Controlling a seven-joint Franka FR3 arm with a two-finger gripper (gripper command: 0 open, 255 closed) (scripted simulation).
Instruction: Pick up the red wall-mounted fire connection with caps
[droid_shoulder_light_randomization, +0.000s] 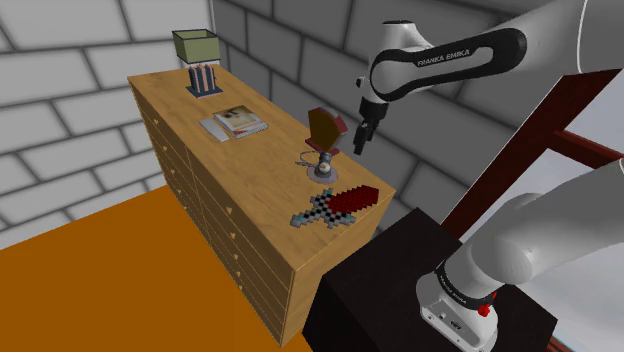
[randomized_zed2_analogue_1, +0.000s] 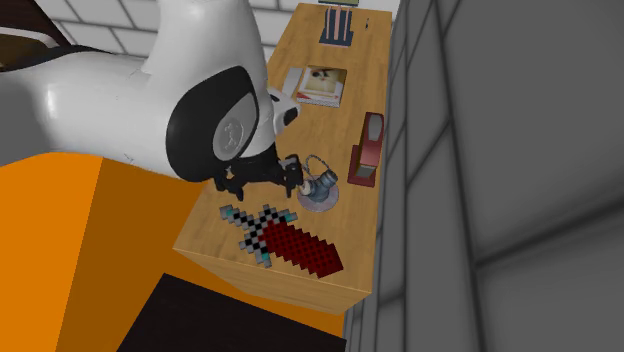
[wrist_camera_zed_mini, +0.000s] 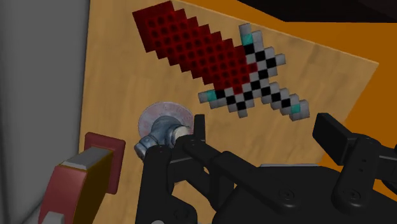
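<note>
Since my pincer (randomized_zed2_analogue_1: 260, 178) hangs spread and empty, I must, I judge, shift toward the second exterior view's right, where the fire connection (randomized_zed2_analogue_1: 320, 188), a grey elbow upright on its flange, stands mid-frame just beside it.

my arm (droid_shoulder_light_randomization: 440, 58) is glossy white, built of rounded, tube-like shells, with dark bands at the joints. a black oval cap (randomized_zed2_analogue_1: 225, 125) covers one joint's side. one link carries lettering that reads franka emika along its side. near my base a small red dot (droid_shoulder_light_randomization: 485, 310) sits on the collar, beside more small dark lettering. my gripper (wrist_camera_zed_mini: 263, 127) is black all over: a blocky body with round screw heads set into it and two squared, stepped fingers (wrist_camera_zed_mini: 331, 130).
</note>
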